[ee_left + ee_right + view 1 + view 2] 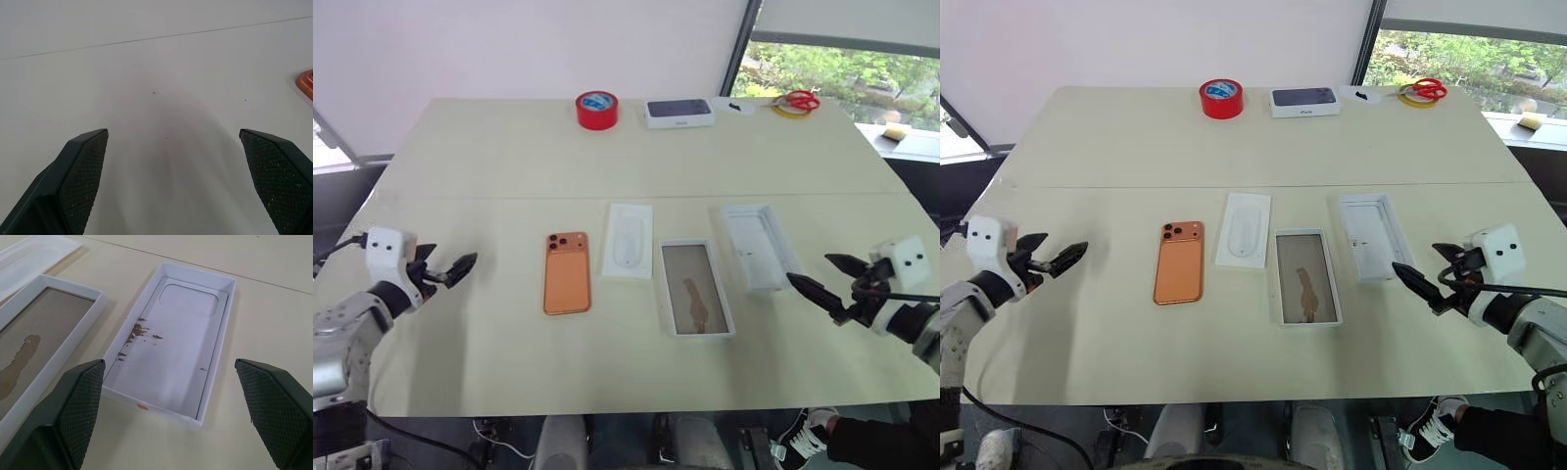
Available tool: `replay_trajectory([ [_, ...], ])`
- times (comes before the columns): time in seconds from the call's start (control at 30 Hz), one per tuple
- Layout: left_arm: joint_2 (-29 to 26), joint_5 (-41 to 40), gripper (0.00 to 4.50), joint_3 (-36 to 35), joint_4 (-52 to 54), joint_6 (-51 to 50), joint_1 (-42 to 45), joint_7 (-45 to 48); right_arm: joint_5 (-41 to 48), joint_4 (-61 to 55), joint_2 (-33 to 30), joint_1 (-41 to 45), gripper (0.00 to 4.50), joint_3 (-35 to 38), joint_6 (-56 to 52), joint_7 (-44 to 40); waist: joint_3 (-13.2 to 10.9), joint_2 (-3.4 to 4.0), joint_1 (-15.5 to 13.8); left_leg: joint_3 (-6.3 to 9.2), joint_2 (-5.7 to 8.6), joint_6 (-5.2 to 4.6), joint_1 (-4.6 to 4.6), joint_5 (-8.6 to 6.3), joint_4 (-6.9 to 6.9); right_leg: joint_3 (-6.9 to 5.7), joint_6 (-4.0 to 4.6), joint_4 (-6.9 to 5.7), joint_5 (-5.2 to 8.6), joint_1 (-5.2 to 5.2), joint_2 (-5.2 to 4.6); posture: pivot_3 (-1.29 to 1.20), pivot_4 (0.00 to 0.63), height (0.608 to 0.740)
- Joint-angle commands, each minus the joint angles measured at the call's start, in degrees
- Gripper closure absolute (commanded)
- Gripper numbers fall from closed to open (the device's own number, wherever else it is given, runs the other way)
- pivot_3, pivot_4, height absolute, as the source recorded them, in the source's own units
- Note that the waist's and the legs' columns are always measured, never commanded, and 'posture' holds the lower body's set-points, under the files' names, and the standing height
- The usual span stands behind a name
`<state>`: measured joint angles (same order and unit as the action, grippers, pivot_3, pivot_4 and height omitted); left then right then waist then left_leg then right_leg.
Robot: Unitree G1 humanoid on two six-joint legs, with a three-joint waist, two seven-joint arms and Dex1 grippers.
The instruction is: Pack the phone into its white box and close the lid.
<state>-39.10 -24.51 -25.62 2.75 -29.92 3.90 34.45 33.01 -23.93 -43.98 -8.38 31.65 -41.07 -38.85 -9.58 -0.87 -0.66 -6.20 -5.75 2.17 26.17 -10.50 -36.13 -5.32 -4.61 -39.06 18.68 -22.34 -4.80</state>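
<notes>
Left gripper spread wide, empty, near desk's left edge; phone flat toward desk centre, long axis front-to-back. My left arm nearer. Right gripper also wide, beside lid; white box between.

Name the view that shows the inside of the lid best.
The right wrist view: the lid lies open side up right beyond the fingers, showing its white floor, brown flecks and walls. Both eye views show the whole lid smaller, beside the white box. The left wrist view offers the table instead.
</notes>
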Motion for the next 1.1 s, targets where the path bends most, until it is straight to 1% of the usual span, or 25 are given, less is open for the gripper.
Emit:
replay_trajectory([
  [0.03,0.2,-1.2,0.0,-1.1,2.9,-0.2,0.0,-0.7,1.0,-1.7,-1.0,1.1,0.07,-0.1,0.1,-0.6,0.0,0.0,0.0,0.0,0.0,0.0,0.0,0.0,0.0,0.0,0.0,0.0,0.0,0.01,0.0,0.0,0.15,0.73],
  [0.27,0.3,-1.9,0.0,-1.5,4.1,-0.8,-0.4,-0.8,1.5,-2.5,-0.9,4.0,0.07,-2.2,-0.6,0.2,0.0,-0.01,0.0,0.0,0.0,0.0,0.0,0.0,0.0,0.0,0.0,0.0,0.0,0.0,0.0,0.0,0.15,0.73],
  [0.4,1.8,-3.0,0.0,1.3,6.5,-1.9,1.7,-1.2,1.3,-2.4,-1.0,6.5,0.07,-4.4,-0.5,0.5,0.0,-0.01,0.0,0.0,0.0,0.0,0.0,0.0,0.0,0.0,0.0,0.0,0.0,0.0,0.01,0.0,0.15,0.73],
  [0.47,3.9,-3.5,0.0,3.8,8.5,-2.7,3.4,-2.0,1.1,-2.6,-1.0,8.5,0.07,-6.2,-0.4,0.7,0.0,-0.01,-0.1,0.0,0.01,0.0,0.01,0.0,-0.02,0.0,0.0,0.0,0.0,0.01,0.0,0.0,0.15,0.73],
  [0.53,6.4,-3.4,0.0,7.4,8.4,-4.4,7.0,-3.3,0.8,-3.5,-0.6,11.6,0.07,-9.1,-0.6,1.8,0.0,-0.02,-0.2,0.01,0.02,0.0,0.01,0.0,-0.04,0.0,-0.01,0.0,0.0,0.04,-0.01,0.0,0.15,0.73],
  [0.67,10.2,-3.4,0.0,13.7,10.6,-8.6,10.9,-4.7,-0.8,-2.8,-1.0,12.6,0.07,-11.4,0.4,1.8,0.0,-0.05,-0.1,0.02,0.02,-0.01,0.03,0.0,-0.04,0.0,-0.01,-0.01,0.0,0.04,0.01,0.0,0.15,0.73],
  [0.73,13.3,-3.7,0.0,18.3,10.9,-13.1,16.4,-6.9,-2.3,-3.1,-0.2,14.8,0.07,-14.8,0.5,3.0,0.0,-0.05,-0.1,-0.01,0.03,-0.02,0.03,0.01,-0.05,0.01,-0.02,-0.01,0.0,0.03,0.01,0.0,0.15,0.73],
  [0.77,15.5,-4.1,0.0,19.3,10.3,-16.1,19.1,-9.2,-3.0,-3.0,0.0,15.7,0.07,-16.2,0.8,3.2,0.0,-0.05,-0.1,0.0,0.03,-0.01,0.03,0.01,-0.08,0.01,-0.02,-0.04,0.0,0.02,0.02,0.0,0.15,0.73],
  [0.87,22.8,-6.6,0.0,19.1,9.7,-23.6,24.9,-15.5,-4.9,-2.5,0.4,17.6,0.07,-18.8,1.6,3.9,0.0,-0.1,-0.1,0.07,0.03,-0.01,0.04,0.02,-0.17,0.0,-0.02,-0.12,-0.01,0.06,0.03,0.0,0.15,0.73],
  [0.9,24.8,-6.2,0.0,19.6,9.8,-25.9,26.5,-18.0,-5.2,-2.5,0.5,17.9,0.07,-19.2,1.7,4.3,0.0,-0.1,-0.1,0.07,0.04,-0.02,0.04,0.01,-0.17,0.0,-0.03,-0.11,-0.01,0.07,0.03,0.0,0.15,0.73],
  [0.97,28.0,-5.6,0.0,19.6,9.5,-30.3,29.1,-22.3,-5.4,-2.9,0.6,18.2,0.07,-19.3,1.5,4.9,0.0,-0.1,0.0,0.06,0.04,-0.01,0.04,0.02,-0.14,0.01,-0.03,-0.09,0.0,0.05,0.03,0.0,0.15,0.73],
  [1.03,31.2,-6.1,0.0,18.0,8.6,-34.7,31.4,-26.1,-5.4,-3.5,0.7,17.7,0.07,-18.7,1.3,5.2,0.0,-0.1,0.0,0.06,0.04,0.02,0.04,0.05,-0.11,0.02,-0.03,-0.09,-0.01,0.02,0.05,0.0,0.15,0.73],
  [1.1,33.0,-5.4,0.0,17.0,7.5,-38.6,33.2,-29.4,-5.3,-4.0,0.5,16.8,0.07,-18.1,1.3,5.2,0.0,-0.11,-0.1,0.08,0.04,0.05,0.03,0.07,-0.13,0.01,-0.03,-0.12,-0.01,0.03,0.06,0.0,0.15,0.73],
])
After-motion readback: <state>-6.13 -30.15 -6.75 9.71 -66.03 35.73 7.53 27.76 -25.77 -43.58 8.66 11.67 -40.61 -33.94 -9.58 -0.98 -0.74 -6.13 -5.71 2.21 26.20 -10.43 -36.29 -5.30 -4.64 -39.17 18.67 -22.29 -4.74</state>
